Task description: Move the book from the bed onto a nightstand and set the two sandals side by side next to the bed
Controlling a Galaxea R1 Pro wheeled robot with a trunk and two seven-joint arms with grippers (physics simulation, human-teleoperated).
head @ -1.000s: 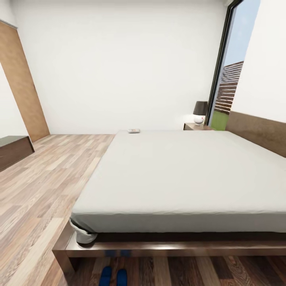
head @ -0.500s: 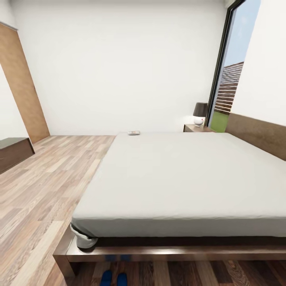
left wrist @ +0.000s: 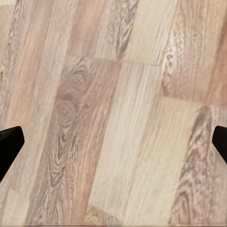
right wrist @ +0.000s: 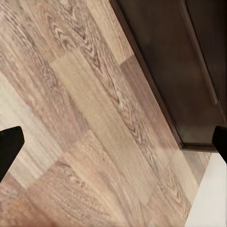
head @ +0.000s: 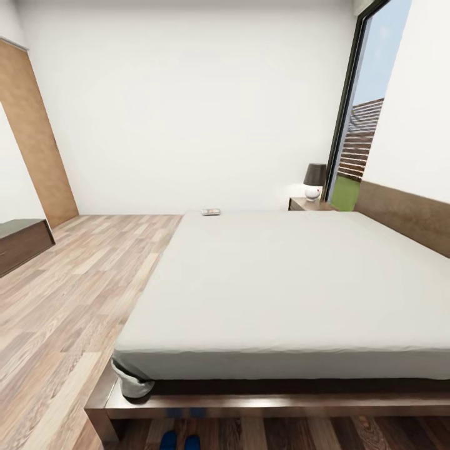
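Two blue sandals (head: pixel 180 440) lie side by side on the wood floor (head: pixel 62 294) at the near edge of the bed (head: pixel 287 281), just showing at the bottom of the head view, while the book (head: pixel 210 212) rests flat at the far corner of the grey mattress, well apart from the nightstand (head: pixel 310 204) with its lamp (head: pixel 314 179) by the window (head: pixel 365 119). Over bare planks, the left gripper (left wrist: pixel 113 142) has its fingertips (left wrist: pixel 9 142) spread wide with nothing between them. Likewise the right gripper (right wrist: pixel 113 144) is spread wide and holds nothing, above floor beside a piece of dark wooden furniture (right wrist: pixel 189 71).
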